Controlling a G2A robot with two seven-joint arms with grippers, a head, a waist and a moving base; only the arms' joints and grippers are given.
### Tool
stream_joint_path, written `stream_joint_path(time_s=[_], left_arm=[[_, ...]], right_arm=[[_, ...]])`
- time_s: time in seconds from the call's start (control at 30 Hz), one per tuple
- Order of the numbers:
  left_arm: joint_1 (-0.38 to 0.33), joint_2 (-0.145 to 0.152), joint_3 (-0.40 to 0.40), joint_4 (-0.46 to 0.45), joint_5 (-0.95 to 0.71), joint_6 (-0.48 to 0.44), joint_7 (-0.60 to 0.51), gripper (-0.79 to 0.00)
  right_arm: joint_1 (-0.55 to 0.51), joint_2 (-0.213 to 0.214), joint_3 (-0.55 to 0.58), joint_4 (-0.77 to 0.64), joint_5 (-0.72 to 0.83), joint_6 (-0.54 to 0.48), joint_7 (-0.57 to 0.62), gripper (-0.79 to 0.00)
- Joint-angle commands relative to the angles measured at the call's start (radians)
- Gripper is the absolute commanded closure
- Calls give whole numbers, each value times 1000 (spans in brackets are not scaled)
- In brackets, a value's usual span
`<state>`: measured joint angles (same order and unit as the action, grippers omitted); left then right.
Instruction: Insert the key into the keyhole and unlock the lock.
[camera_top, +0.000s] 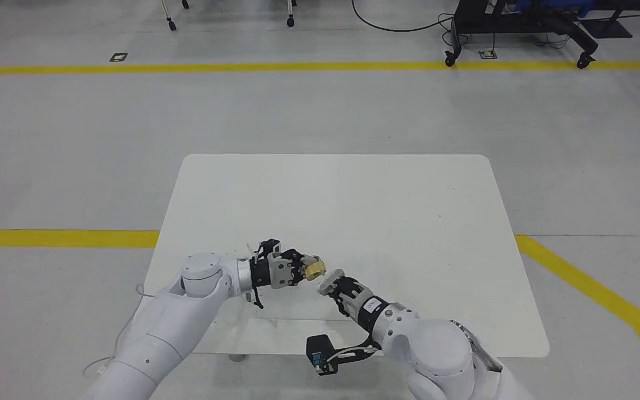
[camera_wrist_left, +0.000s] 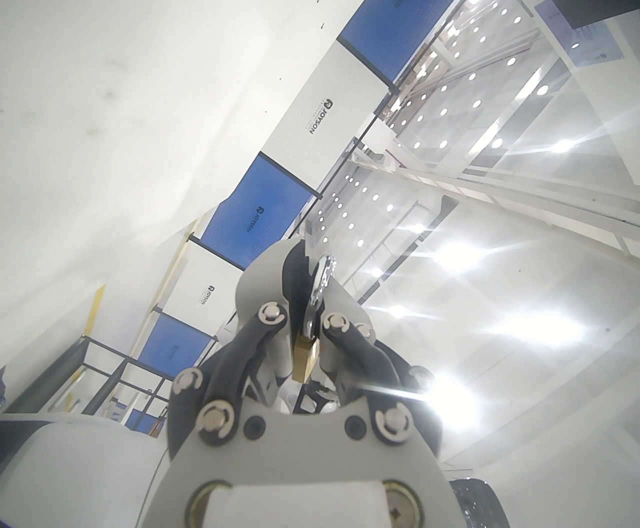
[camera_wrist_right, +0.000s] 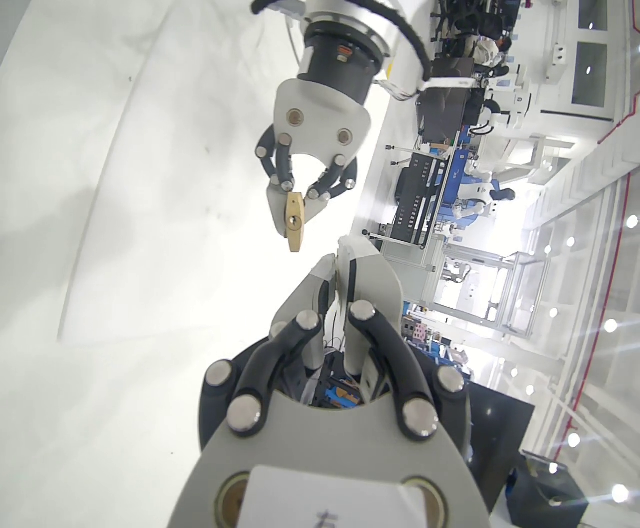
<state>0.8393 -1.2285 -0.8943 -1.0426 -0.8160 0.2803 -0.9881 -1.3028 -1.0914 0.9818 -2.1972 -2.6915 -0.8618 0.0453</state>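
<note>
Looking down from the top, the left claw (camera_top: 304, 268) is clamping the brass lock (camera_top: 314, 267), and the right claw (camera_top: 329, 282) is hanging just beside it, apart. From the left wrist, the lock is sitting between that claw's fingers. From the right wrist, the right claw is pinching together on a thin sliver, seemingly the key (camera_wrist_right: 340, 277), short of the keyhole (camera_wrist_right: 293, 220). Inserting and turning are lying ahead.

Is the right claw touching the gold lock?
Apart. The right wrist view shows a strip of bare table between the gold lock, gripped by the left claw, and the tips of the right claw.
</note>
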Motion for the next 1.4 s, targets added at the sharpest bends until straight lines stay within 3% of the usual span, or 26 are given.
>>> stream_joint_path(time_s=[0.0, 1.37], left_arm=[[2, -1, -2, -2, 1, -3, -3, 0], [25, -8, -38, -20, 39, 12, -7, 0]], right_arm=[[2, 4, -2, 23, -24, 11, -26, 0], [57, -21, -89, 105, -53, 3, 36, 0]])
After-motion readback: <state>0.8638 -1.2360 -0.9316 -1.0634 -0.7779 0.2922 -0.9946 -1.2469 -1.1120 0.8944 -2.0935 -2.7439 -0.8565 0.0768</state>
